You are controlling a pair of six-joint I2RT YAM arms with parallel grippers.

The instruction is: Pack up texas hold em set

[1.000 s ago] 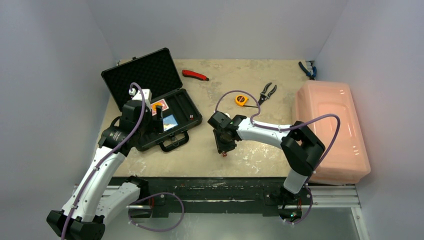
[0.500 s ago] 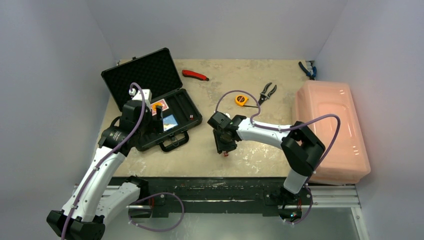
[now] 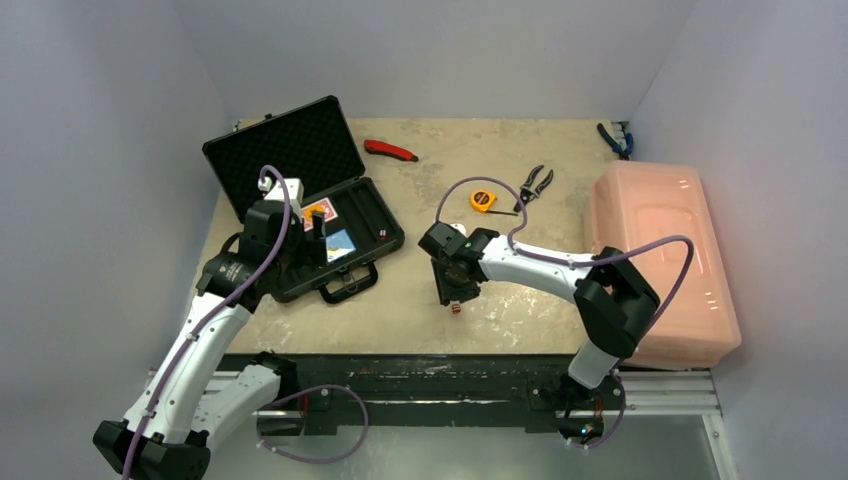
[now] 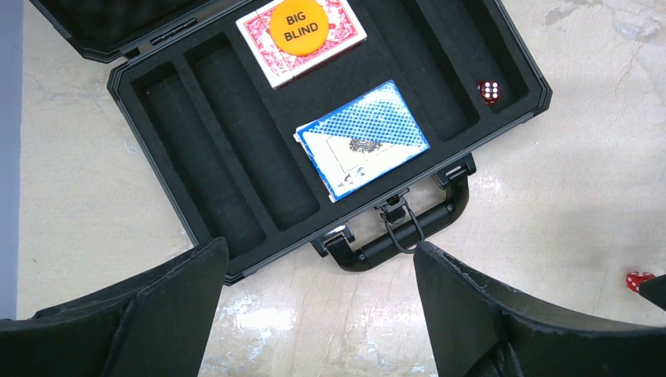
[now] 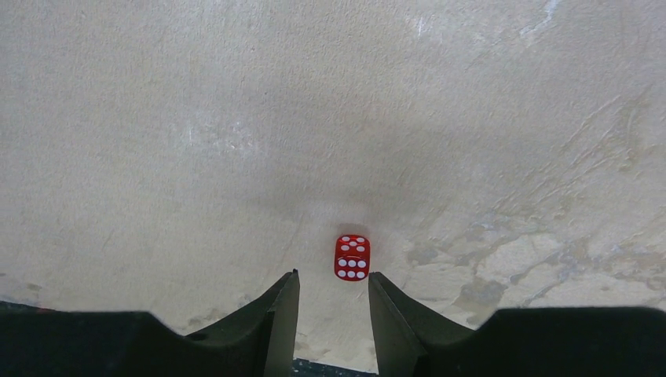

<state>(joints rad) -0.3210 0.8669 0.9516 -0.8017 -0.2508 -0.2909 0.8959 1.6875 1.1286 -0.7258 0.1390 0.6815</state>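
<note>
Hovering spread, right tool [image 5: 334, 276] is aiming at stray red die [image 5: 353, 257]; left tool [image 4: 320, 247], also spread, is hanging over open briefcase [image 4: 236, 149].

The words "BIG BLIND" are printed in black on a round orange disc [image 4: 305, 25], laid on a red-backed card deck [image 4: 275, 69] inside the open black foam-lined briefcase [image 4: 236, 141].

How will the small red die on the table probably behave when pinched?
The small red white-dotted die looks rigid, so it should not deform. Being tiny with smooth faces, it may slip or pop out from the black fingers. On the hard table, a push could tumble it.
</note>
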